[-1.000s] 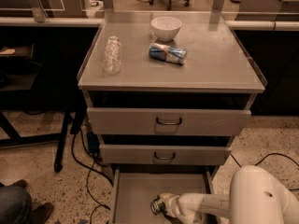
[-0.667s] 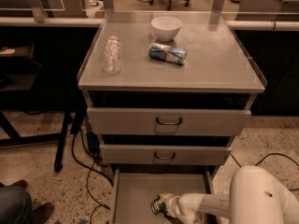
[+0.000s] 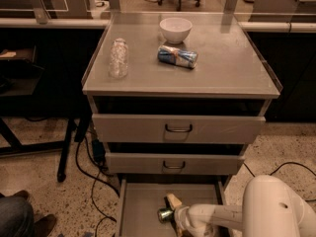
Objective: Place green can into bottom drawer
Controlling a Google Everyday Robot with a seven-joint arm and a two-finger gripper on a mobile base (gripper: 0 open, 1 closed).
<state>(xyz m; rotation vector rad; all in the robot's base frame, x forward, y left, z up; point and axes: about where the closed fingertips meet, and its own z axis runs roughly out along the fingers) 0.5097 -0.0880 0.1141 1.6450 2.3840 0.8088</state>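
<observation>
Item 1. Grey cabinet (image 3: 227, 68), three drawers.
- Top surface: white bowl (image 3: 176, 29) at 12 o'clock, upright; clear plastic bottle (image 3: 118, 58) at 9 o'clock, standing; blue-and-silver can (image 3: 177, 57) on its side just 6 o'clock of the bowl, apart from it.
- Top drawer (image 3: 128, 127) and middle drawer (image 3: 138, 163): each with a loop handle, each drawn out slightly.

Item 2. Bottom drawer (image 3: 140, 206): pulled well out, grey floor exposed, at 6 o'clock of the view.

Item 3. Green can (image 3: 165, 214): inside the bottom drawer, toward its middle, lying over with a shiny end facing 9 o'clock.

Item 4. Gripper (image 3: 171, 212): down in the bottom drawer, reaching in from 3 o'clock on a white arm (image 3: 217, 216). One tan finger (image 3: 172, 200) lies at the can's 12 o'clock side; the jaws are open at the can, though the lower finger is hidden.

Item 5. Floor: dark cables (image 3: 84, 167) at 9 o'clock of the drawers.
</observation>
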